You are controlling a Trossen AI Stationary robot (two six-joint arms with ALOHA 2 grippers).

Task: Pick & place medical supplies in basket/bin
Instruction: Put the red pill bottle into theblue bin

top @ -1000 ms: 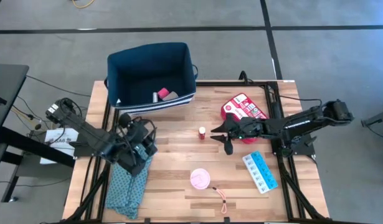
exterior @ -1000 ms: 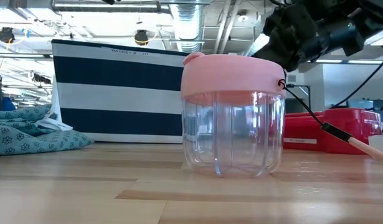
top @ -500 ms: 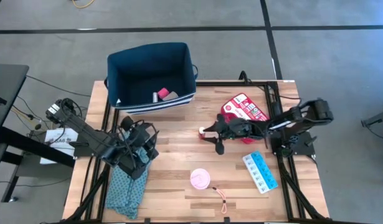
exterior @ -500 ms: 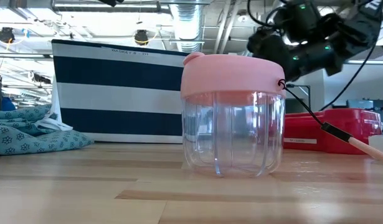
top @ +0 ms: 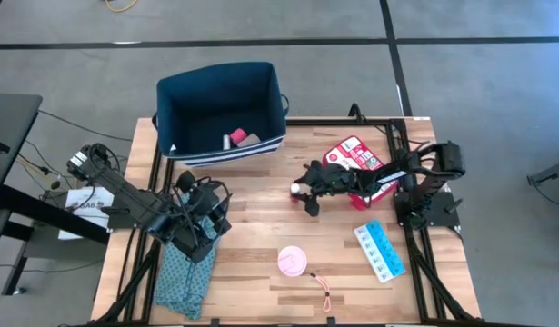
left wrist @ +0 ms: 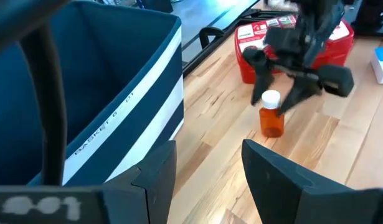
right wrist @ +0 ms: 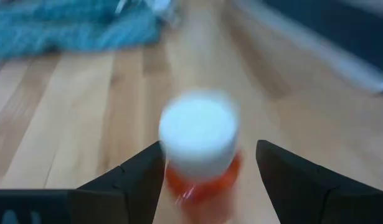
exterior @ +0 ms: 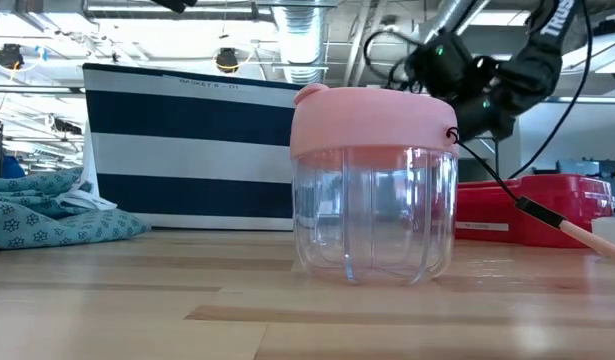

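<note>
A small orange vial with a white cap [top: 295, 190] stands upright on the wooden table, also visible in the left wrist view [left wrist: 271, 116] and the right wrist view [right wrist: 200, 146]. My right gripper [top: 304, 191] is open, one finger on each side of the vial, reaching level from the table's right. My left gripper [top: 200, 225] is open above the teal cloth [top: 184, 268] at the table's left. The navy bin [top: 220, 82] sits at the far edge and holds a pink block [top: 235, 138].
The red first-aid case [top: 356, 157] lies just behind my right gripper. The blue pill organizer [top: 379, 251] is near the right edge. A pink-lidded clear round container [top: 293, 261] and a thin cord [top: 324, 289] lie toward the near edge. Bare wood lies between vial and bin.
My right gripper has moved toward the table's left, from beside the red case up to the vial, and its open fingers now stand on either side of it. The right arm's elbow has folded in. The vial has stayed in place.
</note>
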